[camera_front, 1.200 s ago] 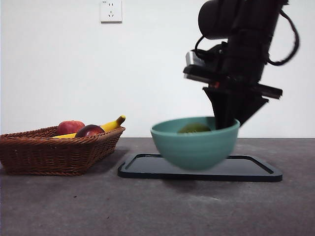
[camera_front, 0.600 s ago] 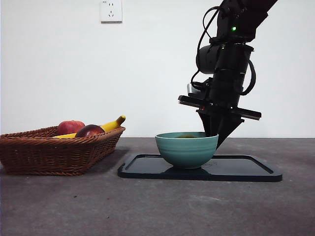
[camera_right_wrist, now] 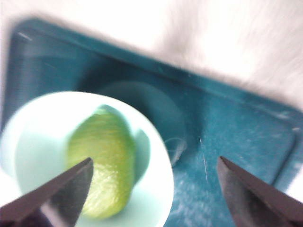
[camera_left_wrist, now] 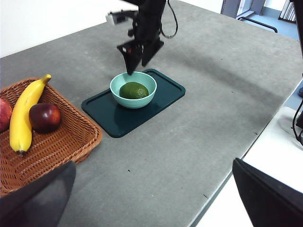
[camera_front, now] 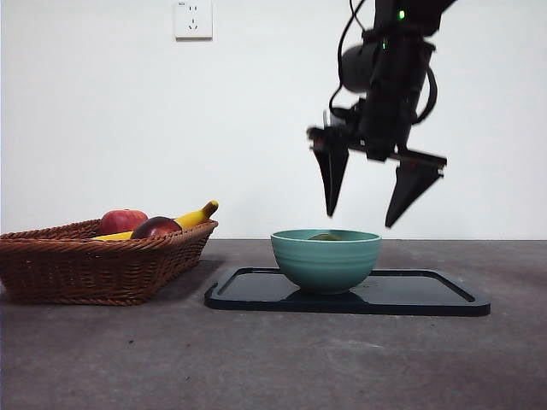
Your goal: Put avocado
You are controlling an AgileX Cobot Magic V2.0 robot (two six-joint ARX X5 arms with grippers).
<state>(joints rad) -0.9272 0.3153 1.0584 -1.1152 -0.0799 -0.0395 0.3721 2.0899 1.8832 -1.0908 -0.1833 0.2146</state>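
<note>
The olive-green avocado (camera_left_wrist: 133,90) lies inside the teal bowl (camera_front: 326,259), which stands on the dark tray (camera_front: 427,295). In the front view only its top (camera_front: 326,237) shows over the rim. It also shows in the right wrist view (camera_right_wrist: 102,163), in the bowl (camera_right_wrist: 156,189) on the tray (camera_right_wrist: 236,132). My right gripper (camera_front: 366,215) is open and empty, raised above the bowl's right side; it also shows in the left wrist view (camera_left_wrist: 136,61) and in its own view (camera_right_wrist: 151,189). My left gripper (camera_left_wrist: 151,198) is open and empty, high above the table, far from the bowl.
A wicker basket (camera_front: 94,265) at the left holds a red apple (camera_front: 120,221), a dark red-purple fruit (camera_front: 155,227) and a banana (camera_front: 192,217). The table's near edge (camera_left_wrist: 227,175) shows in the left wrist view.
The bowl with the avocado was set down on the tray. The right gripper let go of the bowl's rim, opened and rose above it.
</note>
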